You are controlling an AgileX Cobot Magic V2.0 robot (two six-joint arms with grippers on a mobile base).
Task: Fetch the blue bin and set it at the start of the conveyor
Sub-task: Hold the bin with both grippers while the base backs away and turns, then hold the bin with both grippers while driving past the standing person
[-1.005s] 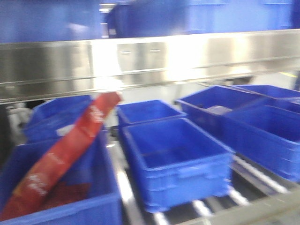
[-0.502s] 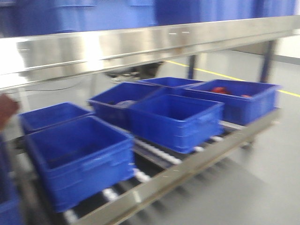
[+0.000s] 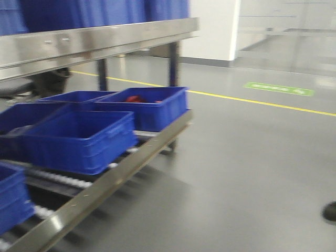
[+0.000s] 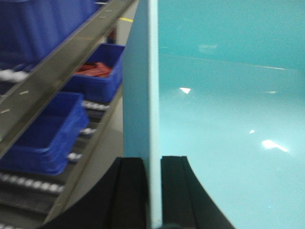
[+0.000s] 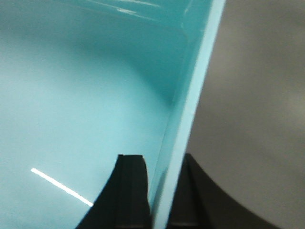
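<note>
The left gripper [image 4: 153, 193] is clamped on a side wall of the pale aqua-blue smooth-walled plastic bin [image 4: 228, 124]. One black finger [image 4: 131, 191] presses the outer face and the other sits inside, with the thin wall upright between them. The right gripper [image 5: 162, 200] pinches the wall on its side in the same way. One dark finger [image 5: 131, 191] is inside the tub and its partner is outside the pale rim (that outer one is half in shadow). The bin hangs between the two arms, its glossy inside throwing back bright spots of lamp light.

Close on the bin's left runs a slanting stainless-steel rack rail [image 4: 62, 71]. Beneath it, glossy dark royal-blue ribbed bins [image 4: 43, 133] stand on white rollers [image 4: 28, 183], and a farther one holds something red [image 4: 93, 70]. On the bin's right lies smooth grey floor [image 5: 257, 95].

From the front, rather blurred, the rack sits to the left. Beyond it a yellow floor line [image 3: 252, 100] and a green floor marking [image 3: 278, 89] cross the open floor.
</note>
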